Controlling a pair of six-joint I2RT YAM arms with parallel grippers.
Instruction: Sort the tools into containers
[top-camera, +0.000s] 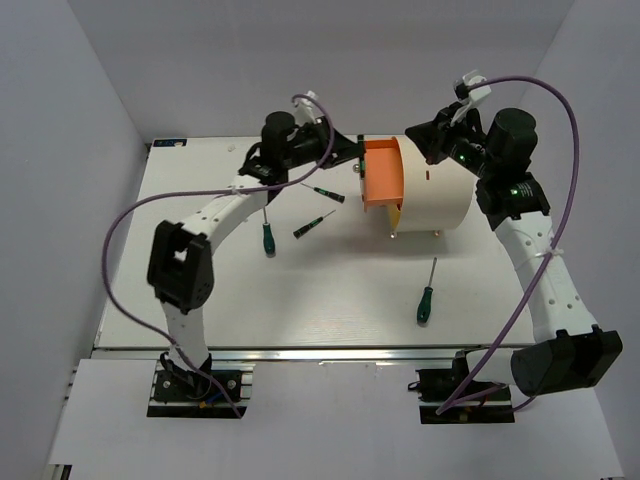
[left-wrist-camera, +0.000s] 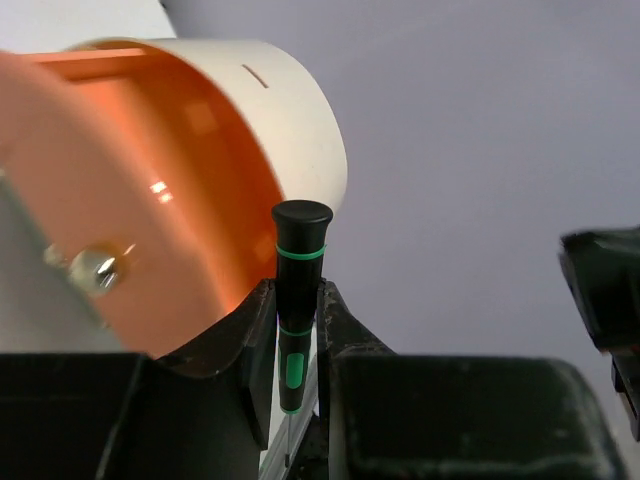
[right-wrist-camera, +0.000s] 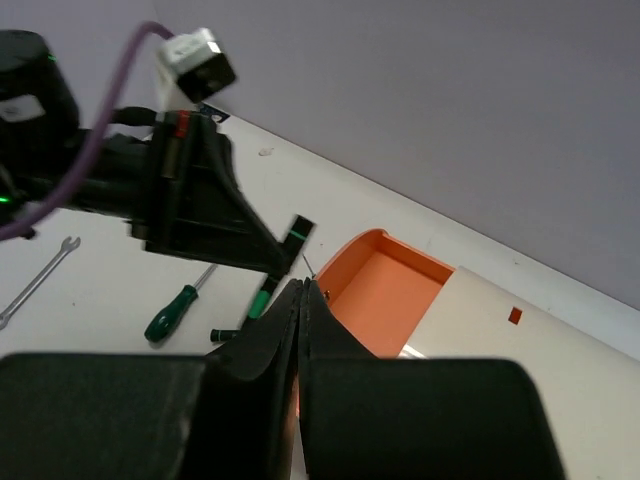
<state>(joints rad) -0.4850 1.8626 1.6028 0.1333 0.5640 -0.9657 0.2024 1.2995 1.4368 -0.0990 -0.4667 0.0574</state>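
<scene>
The left tool (top-camera: 350, 156) is clamped on a black-and-green screwdriver (left-wrist-camera: 301, 232), cap up and thin shaft pointing down between the fingers. It is right at the mouth of the orange drawer (top-camera: 382, 172), which sits in the left end of the white drum (top-camera: 437, 195). The right tool (right-wrist-camera: 302, 300) hangs above the drum's far side, fingers pressed together with nothing between them. It faces the left tool across the drawer, so the room over the drawer is crowded from both sides.

Loose on the bench (top-camera: 330, 310) lie a black-handled screwdriver (top-camera: 326, 192) just beside the drawer and a second black-handled screwdriver (top-camera: 313, 225) nearer the front. A green screwdriver (top-camera: 267, 238) lies by the left forearm, and a lone green screwdriver (top-camera: 426, 298) in front of the drum. The bench's near half offers open room.

A silver wrench (right-wrist-camera: 38, 283) shows only from the right wrist, beyond the left arm. The right arm hides the drum's far right end. A brass knob (left-wrist-camera: 95, 268) is blurred in the left wrist view.
</scene>
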